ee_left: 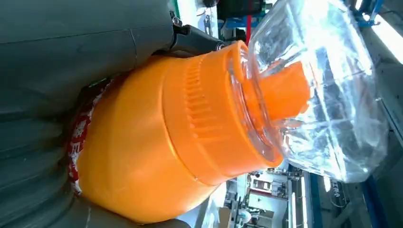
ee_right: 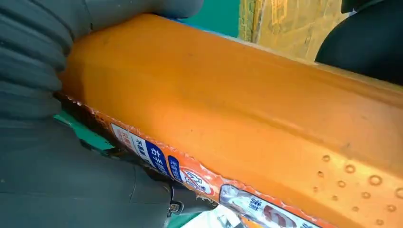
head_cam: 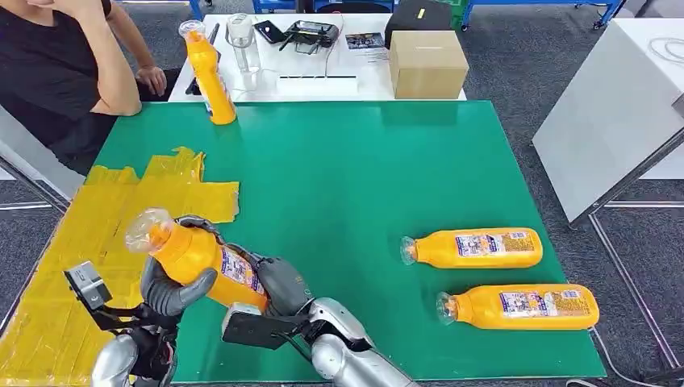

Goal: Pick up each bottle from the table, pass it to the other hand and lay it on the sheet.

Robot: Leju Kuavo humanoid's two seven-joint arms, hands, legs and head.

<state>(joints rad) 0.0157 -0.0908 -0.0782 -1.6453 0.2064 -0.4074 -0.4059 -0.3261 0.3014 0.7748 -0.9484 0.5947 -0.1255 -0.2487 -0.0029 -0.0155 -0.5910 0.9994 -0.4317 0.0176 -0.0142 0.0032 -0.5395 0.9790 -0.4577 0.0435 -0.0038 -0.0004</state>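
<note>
Head view shows you the handover in mid-air: the held bottle [head_cam: 202, 262] sits at about 7 o'clock over the green desk [head_cam: 339, 193], cap end tilted up toward 10 o'clock, just past the edge of the yellow sheet [head_cam: 81, 250]. Your left hand [head_cam: 169, 292] wraps the bottle near its shoulder, fingers closed around it, and your right hand [head_cam: 282, 284] grips the lower body, fingers also closed on it. So both hands hold the same bottle at once.

Left wrist view gives you the ribbed orange collar and clear cap [ee_left: 323, 90] close up, with the grey hand pressed against the bottle's shoulder. Right wrist view shows moulded raised dots on the orange wall near the label [ee_right: 190, 178], so you should judge the surface as textured there.

Watch the release. If your right hand lets go before the left has a firm hold, the bottle may pivot about the narrow shoulder and drop onto the desk rather than the sheet. If both hands pull apart while clamped, the plastic could twist or slip.

Two more bottles [head_cam: 476, 247] [head_cam: 520, 306] lie on their sides at 4 o'clock, and one stands [head_cam: 211, 76] at 11 o'clock near a seated person's arm [head_cam: 121, 76]; keep your sweep clear of that.
</note>
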